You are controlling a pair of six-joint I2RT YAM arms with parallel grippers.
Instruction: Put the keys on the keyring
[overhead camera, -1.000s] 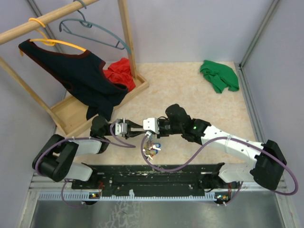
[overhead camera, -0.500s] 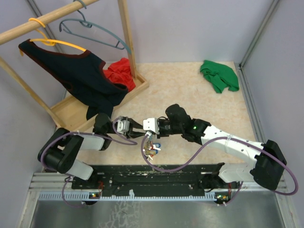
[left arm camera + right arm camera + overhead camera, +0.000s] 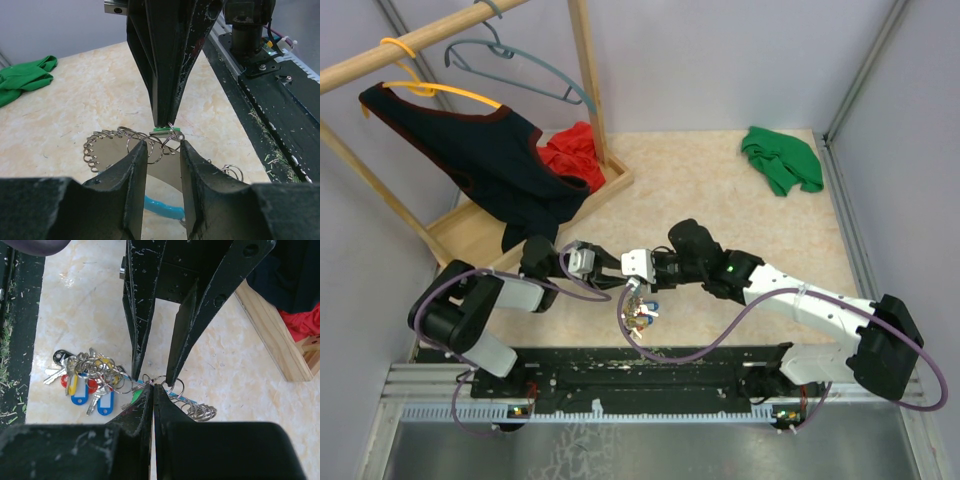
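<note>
Left end effector point(image 3: 164, 147) is advancing, fingers apart; right end effector point(image 3: 152, 388) is clamping green key point(image 3: 163, 130) against keyring point(image 3: 102, 136); threading apparently pending.

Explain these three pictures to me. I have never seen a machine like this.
The machine is a left arm and a right arm, bolted to the near edge of a table. One picture looks down from above. The other two come from a camera on each wrist, so each shows its own hand at the bottom. On the table are a keyring with coloured tags, a green cloth and, at the back left, a wooden rack with clothes. The right hand is shut and seems to pinch a green key over the keyring. The left hand faces it, fingers apart, apparently holding nothing.
</note>
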